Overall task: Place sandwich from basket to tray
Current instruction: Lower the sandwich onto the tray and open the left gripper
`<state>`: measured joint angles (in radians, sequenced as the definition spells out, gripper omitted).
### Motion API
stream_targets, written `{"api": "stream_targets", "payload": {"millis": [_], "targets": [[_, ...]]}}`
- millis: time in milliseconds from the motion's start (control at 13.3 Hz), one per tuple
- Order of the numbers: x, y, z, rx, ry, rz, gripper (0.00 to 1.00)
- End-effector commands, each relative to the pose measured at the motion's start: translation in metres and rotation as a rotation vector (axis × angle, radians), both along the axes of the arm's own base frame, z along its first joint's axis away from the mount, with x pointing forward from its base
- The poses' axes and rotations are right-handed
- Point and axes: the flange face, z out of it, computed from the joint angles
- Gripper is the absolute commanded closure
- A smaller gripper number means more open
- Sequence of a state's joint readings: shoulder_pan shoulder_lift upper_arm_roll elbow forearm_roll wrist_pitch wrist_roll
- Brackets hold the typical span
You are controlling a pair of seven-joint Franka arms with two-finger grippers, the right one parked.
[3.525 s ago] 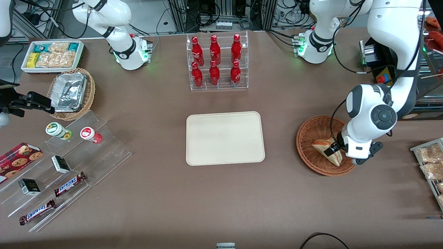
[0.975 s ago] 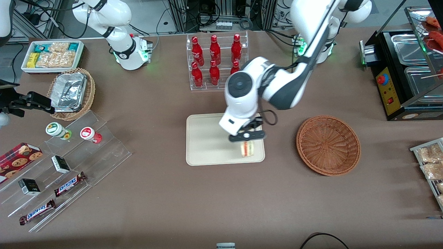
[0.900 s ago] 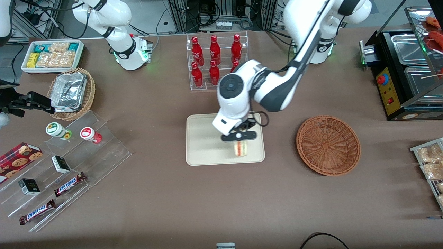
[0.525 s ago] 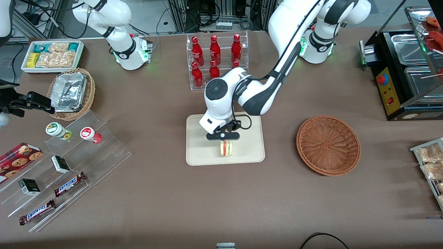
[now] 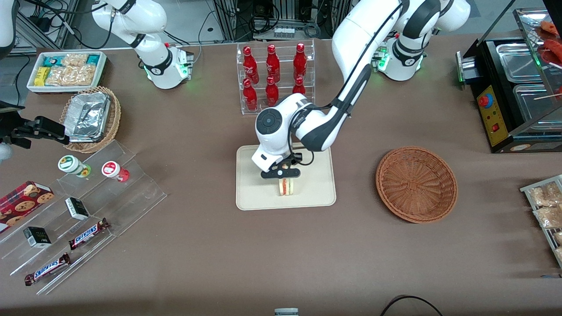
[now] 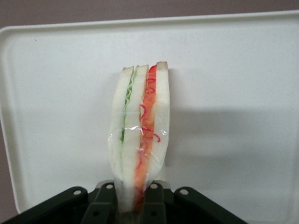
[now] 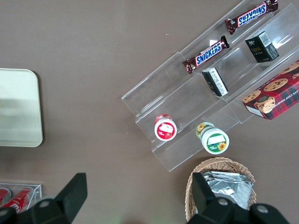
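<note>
While the gripper (image 5: 281, 172) clamps the sandwich (image 5: 286, 186) over the tray's (image 5: 252, 193) near half, well clear of the basket (image 5: 416, 184), lower it gently before releasing, or it may topple

The front view looks steeply down across the whole table (image 5: 210, 259). The left wrist camera sits close above the tray (image 6: 243, 60), looking past its claw (image 6: 133, 205); both views share that tray (image 5: 318, 193).
</note>
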<state>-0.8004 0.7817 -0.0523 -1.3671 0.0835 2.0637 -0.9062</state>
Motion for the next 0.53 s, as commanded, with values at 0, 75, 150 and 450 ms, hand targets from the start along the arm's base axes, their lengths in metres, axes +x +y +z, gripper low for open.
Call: {"api": "stream_targets", "payload": {"millis": [0, 75, 150, 450], "targets": [[-0.010, -0.016, -0.011, 0.003, -0.004, 0.002, 1.00], [-0.014, -0.019, -0.011, 0.004, -0.005, -0.006, 0.70], [-0.013, -0.018, -0.012, 0.011, -0.008, -0.014, 0.08], [-0.006, -0.013, 0.023, 0.006, -0.020, 0.008, 0.00]]}}
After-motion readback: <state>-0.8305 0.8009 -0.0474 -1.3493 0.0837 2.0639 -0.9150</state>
